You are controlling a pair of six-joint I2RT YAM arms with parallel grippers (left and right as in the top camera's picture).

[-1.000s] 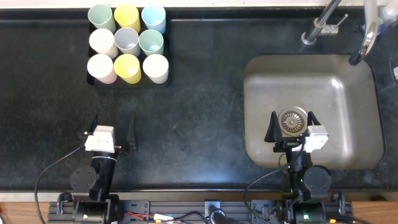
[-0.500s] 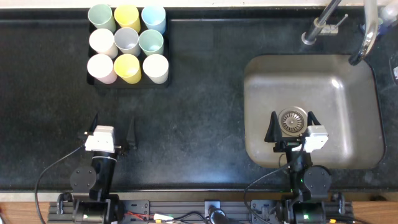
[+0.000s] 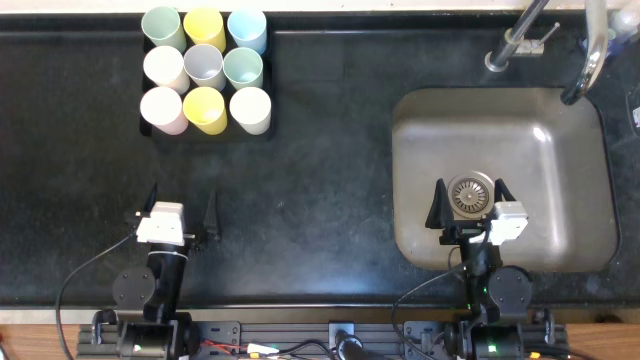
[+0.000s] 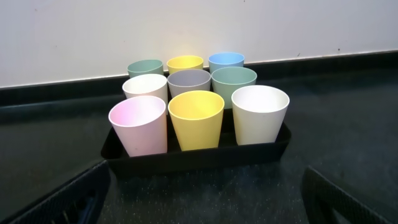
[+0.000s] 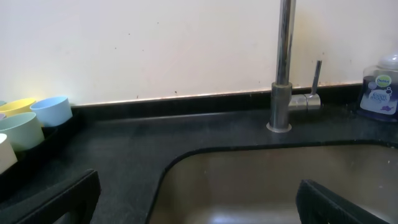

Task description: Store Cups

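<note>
Several pastel cups stand upright in a black tray [image 3: 206,135] at the back left of the counter; the front row is a pink cup [image 4: 139,124], a yellow cup [image 4: 196,119] and a white cup [image 4: 260,114]. The tray's wall [image 4: 186,158] faces the left wrist camera. My left gripper [image 3: 182,212] rests near the front left, open and empty, well short of the tray. Over the sink's front part, my right gripper [image 3: 470,205] is open and holds nothing. A blue cup [image 5: 52,109] and a green cup [image 5: 23,130] peek in at the right wrist view's edge.
A steel sink [image 3: 560,180] with a drain [image 3: 472,193] is set into the dark counter at the right. A tap [image 5: 284,62] stands behind it, and a soap bottle [image 5: 380,87] beside that. Bare counter lies between tray and sink.
</note>
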